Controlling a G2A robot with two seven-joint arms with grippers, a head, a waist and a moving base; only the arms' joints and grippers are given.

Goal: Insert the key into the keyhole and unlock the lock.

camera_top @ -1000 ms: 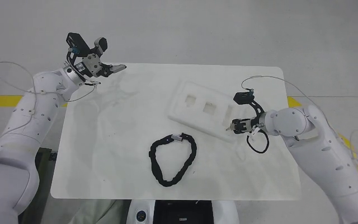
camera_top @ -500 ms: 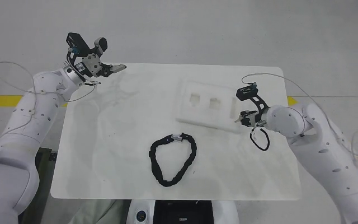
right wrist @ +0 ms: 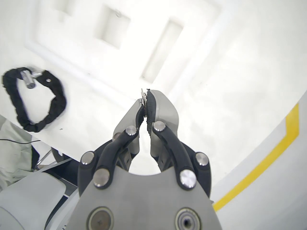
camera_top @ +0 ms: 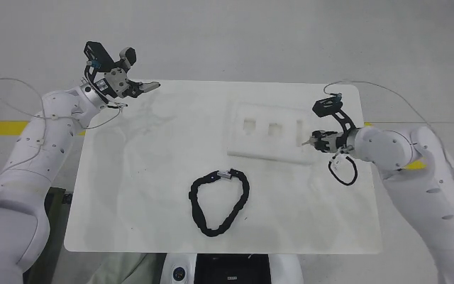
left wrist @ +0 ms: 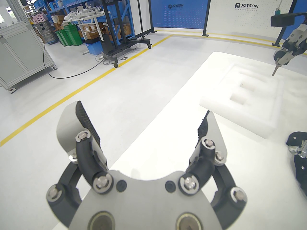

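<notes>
- Writing: in the left wrist view you see printed lettering on the blue panel (left wrist: 180, 5) and on the white panel (left wrist: 247, 5) in the room behind.
- Right gripper (right wrist: 145, 101): its jaws are drawn narrow and pinch the head of the key (right wrist: 143, 96). The shaft sticks out past the tips.
- Key position: you find the key hanging blade-down in the air over the foam tray (camera_top: 237, 145), at the edge nearest the right arm and beside the long slot.
- Lock (camera_top: 220, 202): a black sleeved chain loop with a metal lock body lies on the counter (camera_top: 142, 184), on the robot's side of the tray and well apart from the key.
- Left gripper (left wrist: 142, 111): its jaws are spread wide. It sits over the counter's far left corner, well apart from the lock.
</notes>
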